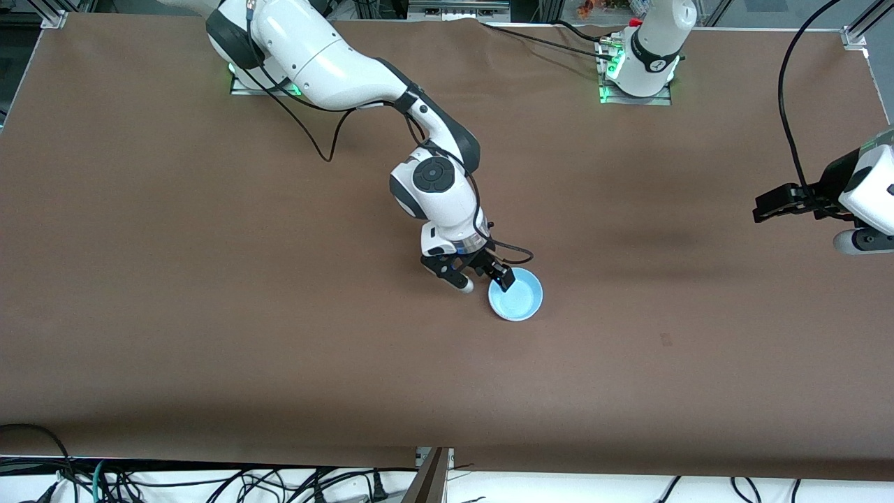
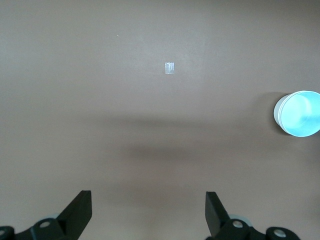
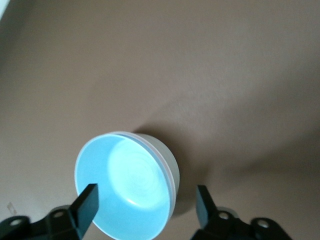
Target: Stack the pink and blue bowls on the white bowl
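Observation:
The light blue bowl [image 1: 517, 297] sits mid-table, nested in a white bowl whose outer wall [image 3: 168, 157] shows below its rim. The stack also shows in the left wrist view [image 2: 299, 113]. The pink bowl's pale rim shows between the blue bowl and the white one. My right gripper [image 1: 484, 281] is open and low at the stack, astride its rim on the side toward the right arm's end. In the right wrist view [image 3: 147, 202] one finger [image 3: 89, 199] is over the blue inside and the other stands outside the wall. My left gripper [image 1: 763, 208] waits open and empty over the left arm's end of the table [image 2: 148, 210].
A small pale mark [image 1: 665, 339] lies on the brown table cover, nearer the front camera than the bowls; it also shows in the left wrist view [image 2: 169, 67]. Cables hang along the table's front edge [image 1: 447, 454].

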